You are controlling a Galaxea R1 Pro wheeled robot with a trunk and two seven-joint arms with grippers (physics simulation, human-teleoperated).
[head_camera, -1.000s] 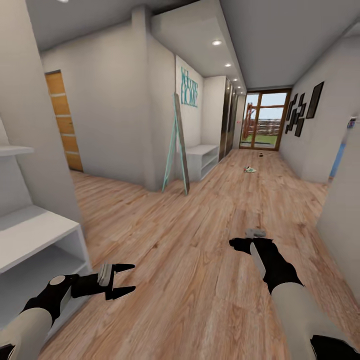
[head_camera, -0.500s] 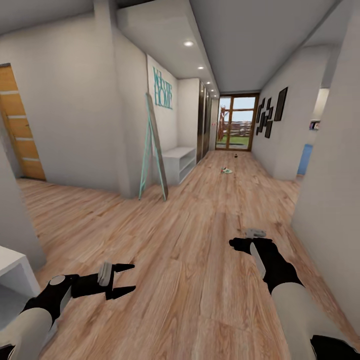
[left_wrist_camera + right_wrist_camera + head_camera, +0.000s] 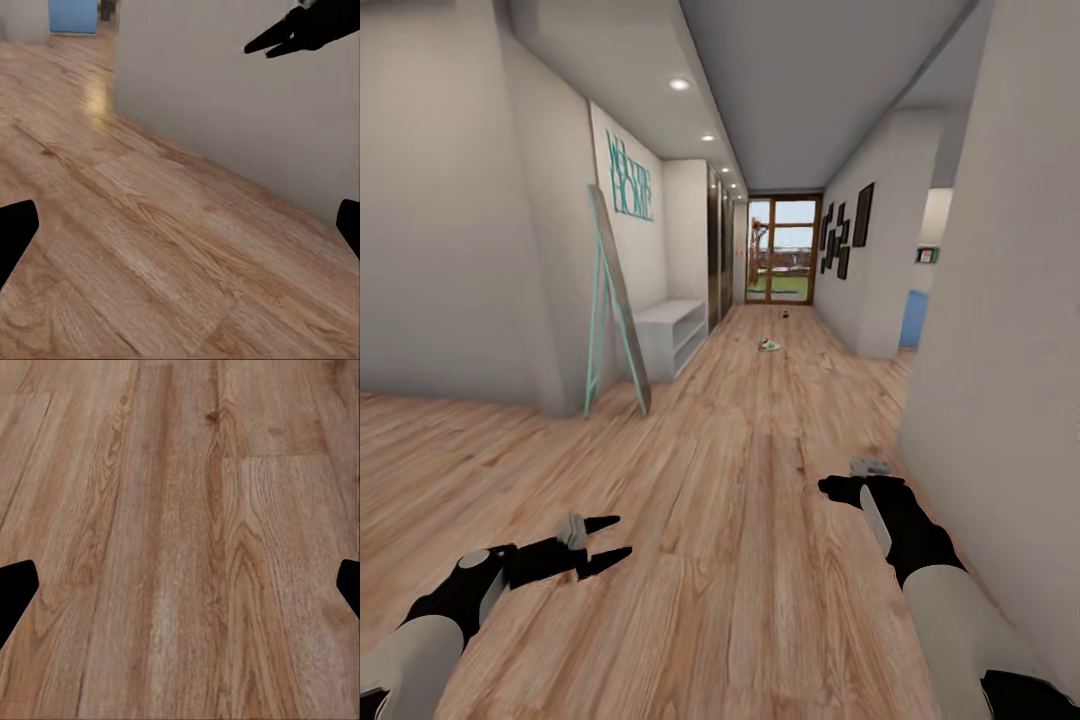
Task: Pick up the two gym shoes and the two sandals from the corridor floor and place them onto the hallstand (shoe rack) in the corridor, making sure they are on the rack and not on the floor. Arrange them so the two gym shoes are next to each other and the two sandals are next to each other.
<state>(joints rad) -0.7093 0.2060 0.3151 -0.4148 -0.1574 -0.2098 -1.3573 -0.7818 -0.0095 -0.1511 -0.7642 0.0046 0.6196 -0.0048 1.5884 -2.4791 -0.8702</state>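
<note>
Far down the corridor floor (image 3: pixel 760 520) lies one white gym shoe (image 3: pixel 769 345) with a green stripe. Beyond it sits a small dark thing (image 3: pixel 786 316), too small to tell whether it is a sandal. The long low light-grey hallstand (image 3: pixel 665 335) stands along the left wall, its shelves bare as far as I can see. My left gripper (image 3: pixel 610 540) hangs open over the planks, holding nothing. My right gripper (image 3: pixel 850 482) is low at the right; in the right wrist view its fingertips (image 3: pixel 16 589) stand wide apart over bare wood.
A teal-framed mirror (image 3: pixel 615 300) leans on the left wall corner before the hallstand. A grey wall (image 3: pixel 1000 300) runs close along my right. Dark picture frames (image 3: pixel 845 235) hang further on, and a glass door (image 3: pixel 785 250) ends the corridor.
The camera has swung to the right: the white open-shelf unit and the wooden door have left the picture at the left, and the corridor now lies straight ahead. The right arm keeps its pose; the left gripper has turned a little.
</note>
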